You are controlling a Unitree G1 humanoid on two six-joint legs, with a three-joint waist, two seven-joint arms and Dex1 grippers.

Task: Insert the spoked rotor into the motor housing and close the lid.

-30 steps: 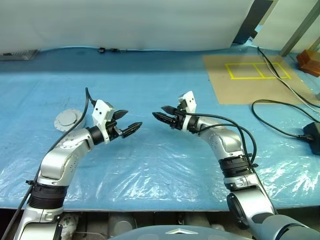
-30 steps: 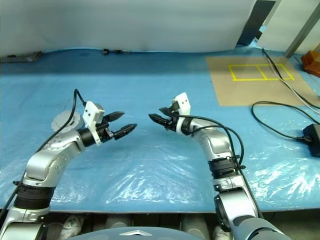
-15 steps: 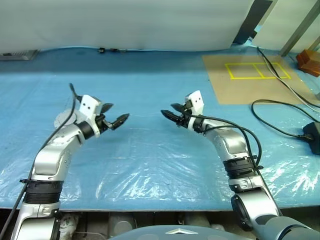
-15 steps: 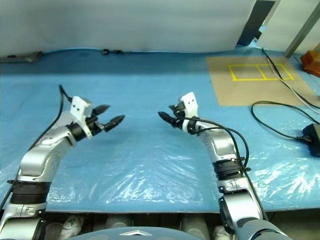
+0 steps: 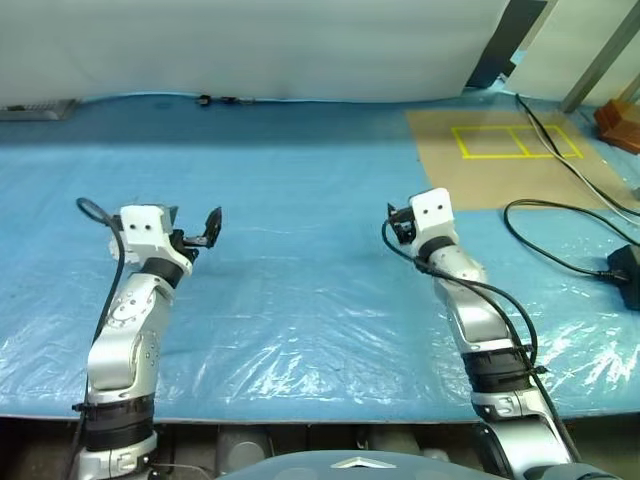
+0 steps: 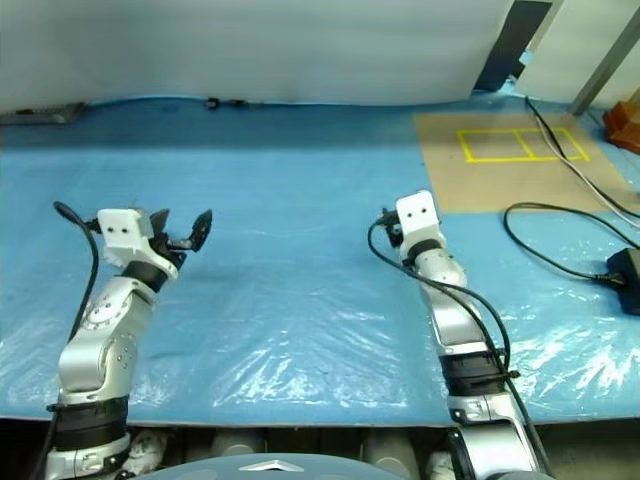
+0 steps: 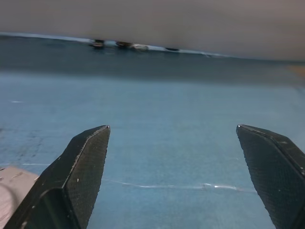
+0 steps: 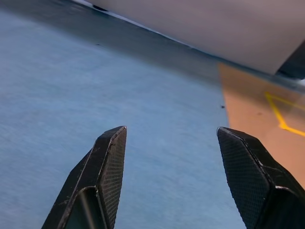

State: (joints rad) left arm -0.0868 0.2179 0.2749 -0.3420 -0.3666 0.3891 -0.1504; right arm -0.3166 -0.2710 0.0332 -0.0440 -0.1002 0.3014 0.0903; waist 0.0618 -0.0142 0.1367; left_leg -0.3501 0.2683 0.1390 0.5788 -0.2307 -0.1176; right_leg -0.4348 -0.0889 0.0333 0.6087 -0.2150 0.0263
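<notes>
Left claw [image 7: 171, 129] out over the left part of the blue tabletop [image 5: 300, 180], pointing forward and about level. Stands spread wide, the two black fingers [image 7: 86, 162] far apart with bare blue surface between them; grips nothing and touches nothing.

Right claw [image 8: 171, 129] out over the right part of the tabletop, also pointing forward and about level, well apart from the left one. Parted somewhat less than the left, with a plain gap between the textured fingers [image 8: 248, 167]; holds nothing. From the head views, largely tucked behind the white block [image 5: 433, 212] on its wrist.

As for the task's parts: a pale grey edge [image 7: 10, 187] just beside the left claw's finger in the left wrist view, low down and close to the arm. Too little of it on show to tell whether lid, motor housing or something else.

Clear plastic film [image 5: 300, 340] wrinkled across the near half of the tabletop, glinting in places. Brown cardboard sheet [image 5: 480, 180] flat at the far right, marked with a yellow taped rectangle [image 5: 515, 142] split in two. Black cable [image 5: 560, 210] looping over the right side of the tabletop to a black adapter [image 5: 625, 268] near the right edge. White backdrop [image 5: 250, 45] along the far side, with a few small dark bits [image 5: 205, 100] at its foot
</notes>
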